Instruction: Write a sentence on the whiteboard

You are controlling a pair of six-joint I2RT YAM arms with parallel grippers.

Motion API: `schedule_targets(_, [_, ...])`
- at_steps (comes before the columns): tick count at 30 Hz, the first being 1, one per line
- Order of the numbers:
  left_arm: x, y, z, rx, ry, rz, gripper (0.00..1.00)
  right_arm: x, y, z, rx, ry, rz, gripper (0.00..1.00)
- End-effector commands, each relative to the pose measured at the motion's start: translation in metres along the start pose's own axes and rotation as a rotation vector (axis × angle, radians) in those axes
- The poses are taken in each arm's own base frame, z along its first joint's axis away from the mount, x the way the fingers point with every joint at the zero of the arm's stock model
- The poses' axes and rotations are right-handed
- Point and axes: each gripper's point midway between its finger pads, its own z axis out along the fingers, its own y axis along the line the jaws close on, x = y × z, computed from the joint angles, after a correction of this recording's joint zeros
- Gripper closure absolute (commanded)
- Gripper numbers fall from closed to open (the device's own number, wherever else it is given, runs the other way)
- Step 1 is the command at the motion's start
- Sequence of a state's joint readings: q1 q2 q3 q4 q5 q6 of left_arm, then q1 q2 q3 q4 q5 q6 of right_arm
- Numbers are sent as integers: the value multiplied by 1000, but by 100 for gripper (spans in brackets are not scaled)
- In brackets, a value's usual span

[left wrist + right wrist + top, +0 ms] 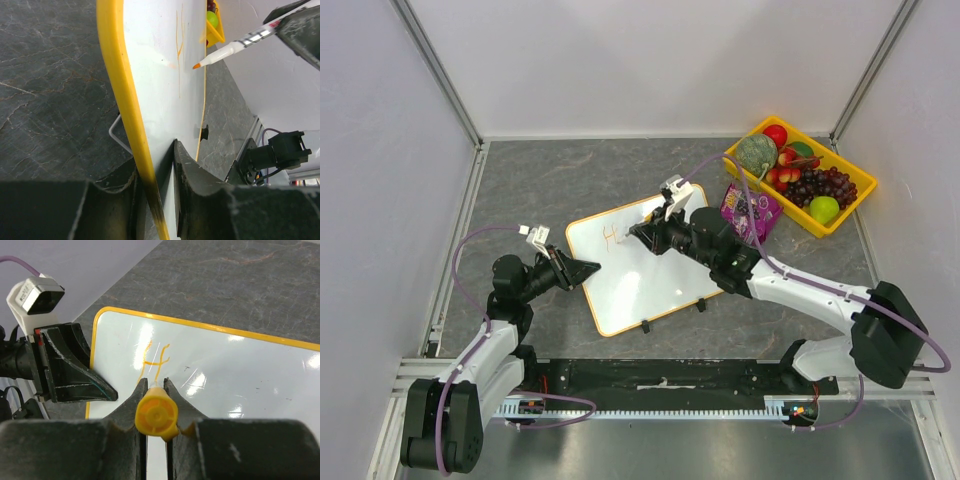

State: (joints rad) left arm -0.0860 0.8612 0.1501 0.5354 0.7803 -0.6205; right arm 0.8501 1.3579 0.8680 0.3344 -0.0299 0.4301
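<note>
Top external view has the whiteboard [650, 280] propped up on the table [540, 180] between the two arms, turned at a slant, clips [645, 326] on the near edge. Looks like writing has only just begun: the sentence [155, 360] is one thin orange "H" near the far left corner (a bit wobbly, honestly). I see the left gripper [155, 175] clamped on the yellow rim [117, 75], steadying the board. Meanwhile the right gripper [155, 385] is pinched on a marker [235, 45], its tip just beside the H; can't tell if it touches. Next move probably needs the tip set down right of the H, with small, even strokes.
</note>
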Motion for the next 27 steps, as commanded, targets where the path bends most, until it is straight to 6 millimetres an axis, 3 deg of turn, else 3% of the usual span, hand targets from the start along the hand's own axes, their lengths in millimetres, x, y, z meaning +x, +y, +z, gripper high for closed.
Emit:
schedule_targets(1, [5, 2, 0, 13, 14, 74, 98, -33, 6, -10, -25, -91, -12, 100])
schedule_targets(5, [5, 2, 0, 13, 15, 73, 98, -36, -5, -9, -4, -105, 14, 100])
schedule_targets(11, [5, 2, 0, 13, 15, 73, 98, -24, -23, 1, 41, -77, 35, 100])
schedule_targets(27, [5, 2, 0, 12, 13, 74, 98, -4, -20, 7, -5, -14, 40, 100])
